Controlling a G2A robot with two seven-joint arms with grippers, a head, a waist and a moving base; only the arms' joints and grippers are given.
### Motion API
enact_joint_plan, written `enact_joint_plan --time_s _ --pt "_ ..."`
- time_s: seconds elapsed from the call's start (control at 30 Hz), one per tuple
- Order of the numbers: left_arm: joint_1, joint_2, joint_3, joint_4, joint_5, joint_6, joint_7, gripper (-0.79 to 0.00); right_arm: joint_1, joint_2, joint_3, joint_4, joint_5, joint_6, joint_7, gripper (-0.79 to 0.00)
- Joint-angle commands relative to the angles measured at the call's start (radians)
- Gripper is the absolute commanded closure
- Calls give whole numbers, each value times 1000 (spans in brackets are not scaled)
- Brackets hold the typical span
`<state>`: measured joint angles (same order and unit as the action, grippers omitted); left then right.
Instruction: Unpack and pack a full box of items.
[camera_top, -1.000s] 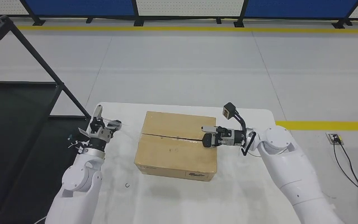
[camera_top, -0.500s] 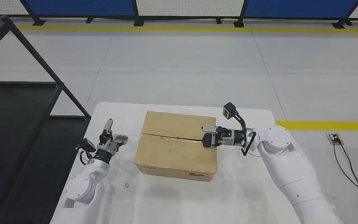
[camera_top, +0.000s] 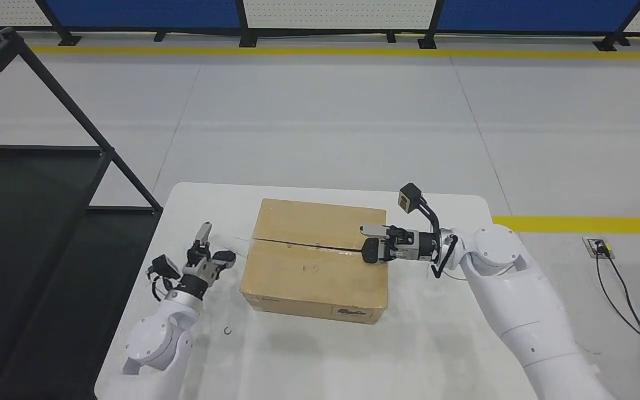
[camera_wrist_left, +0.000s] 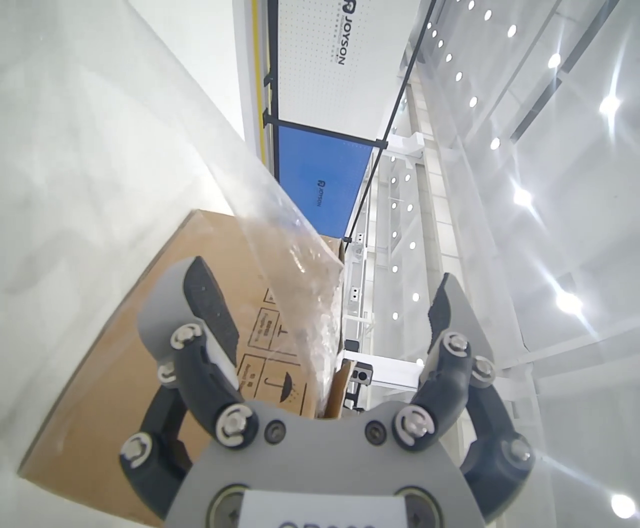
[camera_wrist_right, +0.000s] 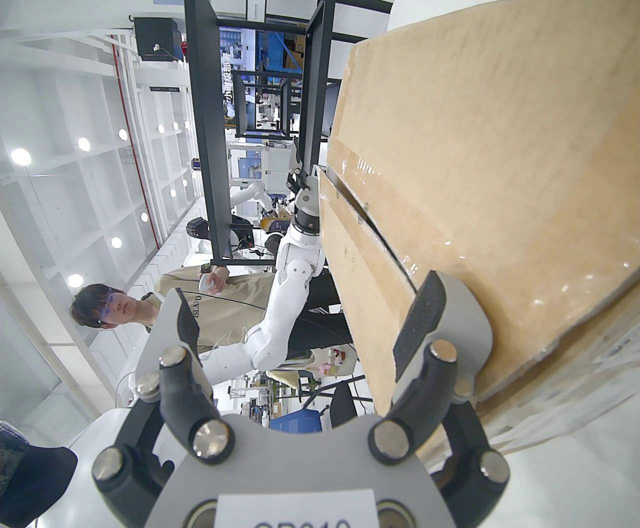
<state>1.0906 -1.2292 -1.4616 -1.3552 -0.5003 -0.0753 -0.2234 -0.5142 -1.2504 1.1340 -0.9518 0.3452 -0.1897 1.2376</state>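
Seen from above, a closed cardboard box (camera_top: 315, 260) sits in the middle of a white table (camera_top: 430, 350), with a seam (camera_top: 300, 243) running along its top. The left pincer (camera_top: 212, 250) is just beside the box's left end. The right pincer (camera_top: 372, 243) lies over the box top near its right end, by the seam.

The left wrist view shows a detail the overhead view does not make clear. A strip of clear tape (camera_wrist_left: 280, 235) rises from the end of the box and passes between the fingers of the left pincer (camera_wrist_left: 322, 280), which are spread wide and grip nothing.

In the right wrist view, the right pincer (camera_wrist_right: 304, 292) is also spread wide. One finger (camera_wrist_right: 440, 320) is close against the box top beside the seam, and the other is clear of it.
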Motion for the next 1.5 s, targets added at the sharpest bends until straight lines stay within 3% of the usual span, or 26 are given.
enact_joint_plan --time_s 0.0,0.27,0.5,0.93,1.3,1.47 --pt "-15 -1 -1 9 -2 4 -4 -785 0 0 0 0 0 0 0 -785" --pt "-80 -3 -10 60 -14 1 -16 -785 0 0 0 0 0 0 0 -785" --pt "-73 -5 -22 47 -22 -25 -7 -785 0 0 0 0 0 0 0 -785" --pt "-98 -15 51 117 36 22 -51 -785 0 0 0 0 0 0 0 -785" --pt "-204 -30 37 211 -52 -41 -31 -785 0 0 0 0 0 0 0 -785" --pt "-205 -30 2 197 -116 -97 -77 -785 0 0 0 0 0 0 0 -785"
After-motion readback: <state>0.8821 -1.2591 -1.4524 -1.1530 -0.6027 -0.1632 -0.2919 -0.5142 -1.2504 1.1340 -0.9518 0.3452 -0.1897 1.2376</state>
